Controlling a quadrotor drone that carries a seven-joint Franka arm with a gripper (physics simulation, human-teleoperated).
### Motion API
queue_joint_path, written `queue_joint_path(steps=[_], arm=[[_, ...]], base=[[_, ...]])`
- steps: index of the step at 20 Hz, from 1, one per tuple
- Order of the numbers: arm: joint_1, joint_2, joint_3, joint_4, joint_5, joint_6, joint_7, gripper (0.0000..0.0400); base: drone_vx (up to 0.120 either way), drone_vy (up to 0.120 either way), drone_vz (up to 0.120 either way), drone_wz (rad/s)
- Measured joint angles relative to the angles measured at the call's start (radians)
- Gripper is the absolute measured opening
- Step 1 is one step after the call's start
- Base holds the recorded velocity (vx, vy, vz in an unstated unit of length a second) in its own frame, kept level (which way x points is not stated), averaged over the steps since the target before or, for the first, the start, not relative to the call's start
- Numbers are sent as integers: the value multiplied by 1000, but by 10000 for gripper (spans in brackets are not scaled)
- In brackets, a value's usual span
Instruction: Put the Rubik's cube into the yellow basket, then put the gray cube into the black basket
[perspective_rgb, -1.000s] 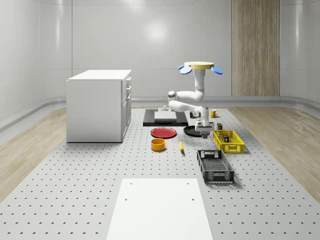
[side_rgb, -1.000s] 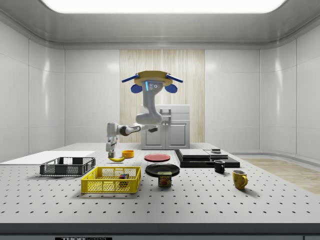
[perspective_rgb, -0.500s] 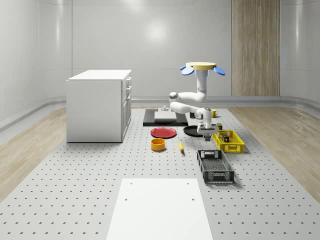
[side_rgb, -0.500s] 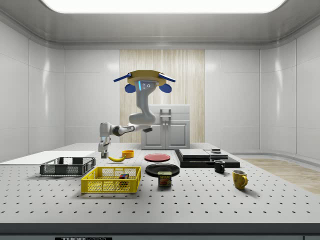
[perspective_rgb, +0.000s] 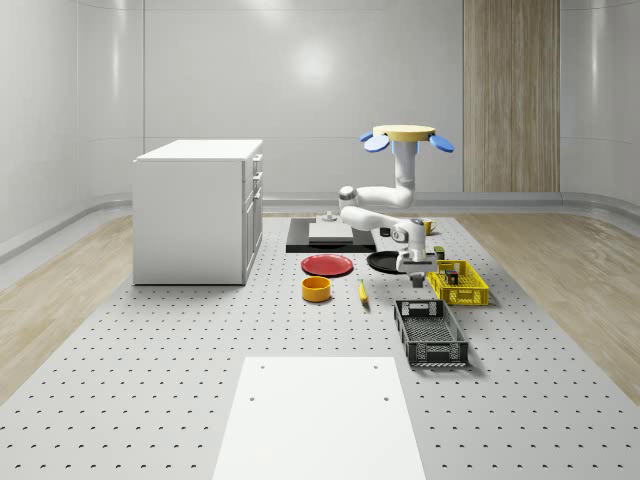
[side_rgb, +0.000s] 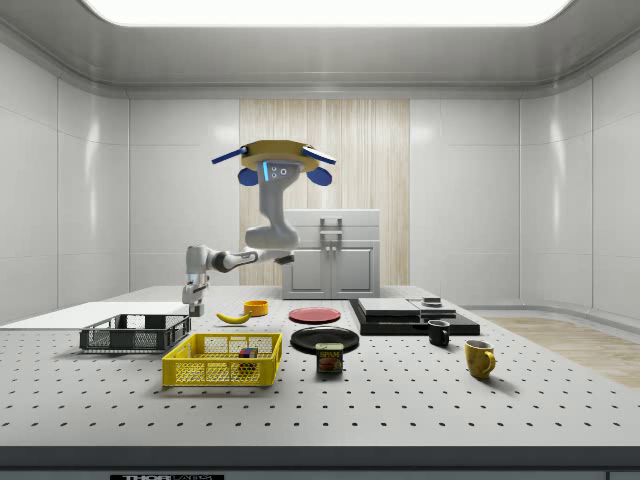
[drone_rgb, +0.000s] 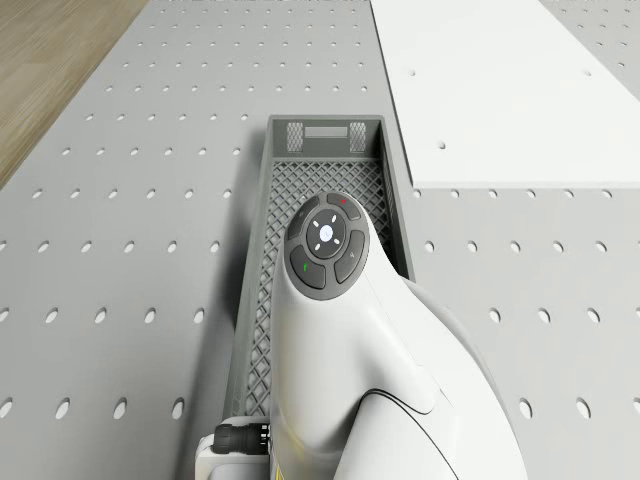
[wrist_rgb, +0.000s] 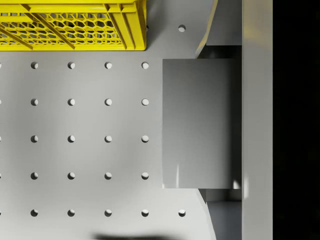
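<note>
With the plain gray cube (wrist_rgb: 200, 122) clamped in the gripper (side_rgb: 190, 299), the hovering drone (side_rgb: 272, 160) should centre it over the black mesh basket (perspective_rgb: 431, 332) before lowering and releasing.

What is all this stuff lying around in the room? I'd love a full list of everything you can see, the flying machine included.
Yellow basket: one, yellow, on the table, Rubik's cube inside it.
Black basket: one, black, beside the yellow basket.
Gray cube: one, gray, between the fingers.
Banana: one, yellow, on the table.
Bowl: one, orange, near the red plate.
Black plate: one, by the yellow basket.
Can: one, dark, in front of the black plate.
Mugs: one black, one yellow, side view's right.
Cabinet: one, white, whole-scene view's left.
Drone: one, yellow top with blue rotors, hovering over the table.
Gripper: one, white, above the black basket's end.
</note>
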Motion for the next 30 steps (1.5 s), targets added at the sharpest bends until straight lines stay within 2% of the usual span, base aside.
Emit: queue_joint_path(steps=[30], arm=[[-3, -9, 0, 1, 4, 8, 2, 250]], base=[[120, 0, 0, 0]])
